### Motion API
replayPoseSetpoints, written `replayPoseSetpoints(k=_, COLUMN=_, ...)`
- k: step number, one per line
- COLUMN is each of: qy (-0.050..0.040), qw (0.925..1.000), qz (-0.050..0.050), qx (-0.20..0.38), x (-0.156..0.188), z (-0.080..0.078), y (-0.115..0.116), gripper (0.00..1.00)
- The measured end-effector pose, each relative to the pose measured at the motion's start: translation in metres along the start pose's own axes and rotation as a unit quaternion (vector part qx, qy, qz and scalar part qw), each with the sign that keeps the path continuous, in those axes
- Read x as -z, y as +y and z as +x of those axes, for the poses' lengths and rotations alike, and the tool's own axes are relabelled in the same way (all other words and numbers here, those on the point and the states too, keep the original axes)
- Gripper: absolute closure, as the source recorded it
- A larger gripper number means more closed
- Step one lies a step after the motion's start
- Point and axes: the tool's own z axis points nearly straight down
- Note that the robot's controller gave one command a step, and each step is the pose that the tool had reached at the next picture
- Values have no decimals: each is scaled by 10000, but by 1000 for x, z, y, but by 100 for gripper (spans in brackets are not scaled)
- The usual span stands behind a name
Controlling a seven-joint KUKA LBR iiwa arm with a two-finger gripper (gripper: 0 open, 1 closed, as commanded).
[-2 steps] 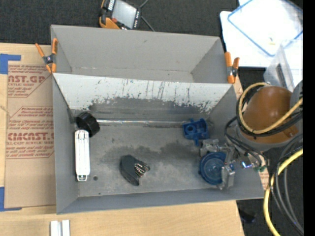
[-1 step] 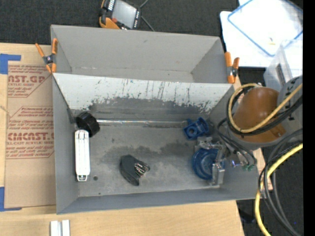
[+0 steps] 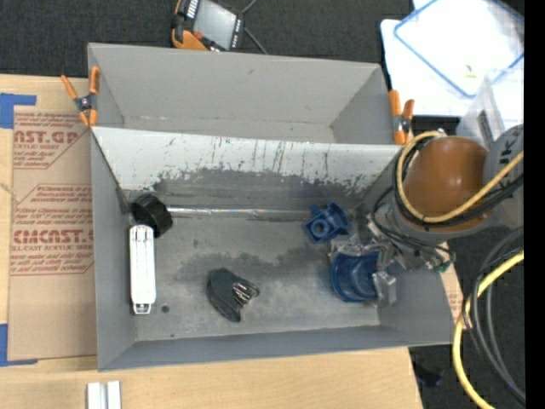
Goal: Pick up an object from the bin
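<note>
My gripper [image 3: 373,261] is down in the bin's right front corner, right at a dark blue rounded plastic thing [image 3: 349,279] that lies on the floor against the right wall. The gripper's metal parts overlap the top and right side of this blue thing, and part of it is hidden under them. A second, smaller blue piece [image 3: 326,222] lies just behind and to the left, near the back wall's foot.
A dark grey plug-like thing [image 3: 230,293] lies at the front middle. A white oblong bar [image 3: 142,267] lies along the left wall, with a black round thing [image 3: 152,213] behind it. The arm's orange cover and cables hang over the right rim.
</note>
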Motion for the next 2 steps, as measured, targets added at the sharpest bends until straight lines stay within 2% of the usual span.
replayPoseSetpoints(k=1, qy=-1, qw=10000, qz=-1, qx=0, x=0, z=0, y=0, gripper=100)
replayPoseSetpoints(k=2, qy=53, qw=10000, qz=-14, qx=0, x=35, z=4, y=0, gripper=100)
